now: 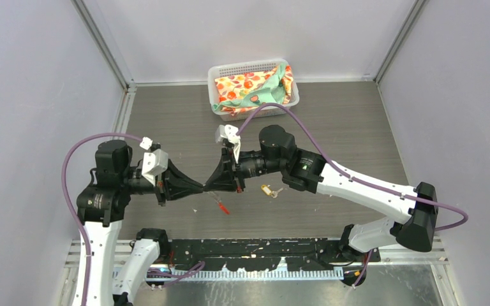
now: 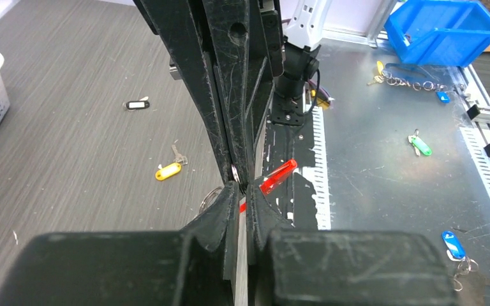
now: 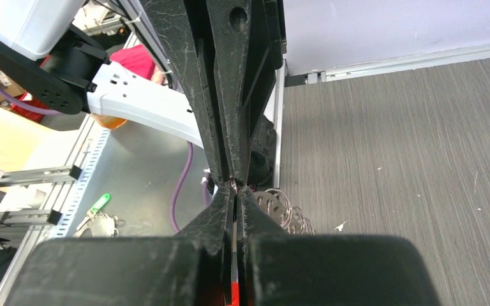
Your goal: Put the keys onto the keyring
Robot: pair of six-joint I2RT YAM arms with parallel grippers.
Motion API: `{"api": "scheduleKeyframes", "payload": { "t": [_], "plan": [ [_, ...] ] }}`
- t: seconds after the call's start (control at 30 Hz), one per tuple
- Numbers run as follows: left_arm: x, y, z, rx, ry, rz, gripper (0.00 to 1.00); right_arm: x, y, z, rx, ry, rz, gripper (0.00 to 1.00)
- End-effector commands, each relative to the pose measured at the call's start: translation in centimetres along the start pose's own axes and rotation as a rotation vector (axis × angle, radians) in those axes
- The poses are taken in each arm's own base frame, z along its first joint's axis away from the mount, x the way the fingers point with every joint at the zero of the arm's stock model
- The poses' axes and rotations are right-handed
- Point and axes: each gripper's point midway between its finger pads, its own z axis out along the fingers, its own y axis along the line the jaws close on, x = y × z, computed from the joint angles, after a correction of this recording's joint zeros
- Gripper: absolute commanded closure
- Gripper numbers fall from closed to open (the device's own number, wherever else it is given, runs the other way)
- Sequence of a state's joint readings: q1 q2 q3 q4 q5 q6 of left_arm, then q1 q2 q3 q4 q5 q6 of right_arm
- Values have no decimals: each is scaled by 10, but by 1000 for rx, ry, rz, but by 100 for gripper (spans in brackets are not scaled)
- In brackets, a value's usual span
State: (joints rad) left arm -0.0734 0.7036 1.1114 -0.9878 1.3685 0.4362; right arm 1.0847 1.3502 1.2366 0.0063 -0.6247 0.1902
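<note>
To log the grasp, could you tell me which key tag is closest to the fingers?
The red tag, right at the fingertips; the yellow tag, green tag and others lie farther away.

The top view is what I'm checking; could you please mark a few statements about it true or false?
1. The left gripper and right gripper meet tip to tip, the keyring dangling below. True.
2. The keyring's tag is blue. False: it is red.
3. A yellow key lies on the table, unheld. True.
4. The right gripper is wide open. False: it is shut.
5. The basket holds a patterned cloth. True.
</note>
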Motion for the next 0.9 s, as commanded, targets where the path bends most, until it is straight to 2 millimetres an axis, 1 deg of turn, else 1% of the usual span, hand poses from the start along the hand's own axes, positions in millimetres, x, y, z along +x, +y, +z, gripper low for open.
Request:
{"api": "scheduleKeyframes", "payload": {
  "t": [0.0,0.1,0.17,0.3,0.4,0.57,0.67,0.7,0.77,0.8,0.87],
  "plan": [
    [-9,-9,0,34,-19,42,97,-46,41,-2,-161,-112,-65,99],
    [-17,-15,0,63,-40,43,98,-53,57,-3,-250,-126,-42,99],
    [-21,-18,0,74,-49,41,98,-58,60,-3,-266,-145,-39,99],
    [-24,-18,0,77,-54,32,99,-61,54,2,-237,-150,-51,99],
    [-25,-17,-1,66,-52,36,99,-57,51,7,-205,-128,-72,99],
    [-17,-7,0,18,-32,21,100,-56,54,10,-198,-128,-101,99],
    [-18,-1,1,9,-38,-24,98,-52,54,16,-168,-108,-143,99],
    [-17,1,2,7,-41,-42,95,-51,51,18,-143,-98,-158,99],
    [-17,1,3,14,-43,-55,94,-48,42,23,-75,-77,-195,99],
    [-16,0,3,16,-44,-54,97,-45,34,24,-19,-65,-206,99],
    [-14,2,3,1,-40,-56,100,-44,28,24,33,-60,-229,99]
  ]
}}
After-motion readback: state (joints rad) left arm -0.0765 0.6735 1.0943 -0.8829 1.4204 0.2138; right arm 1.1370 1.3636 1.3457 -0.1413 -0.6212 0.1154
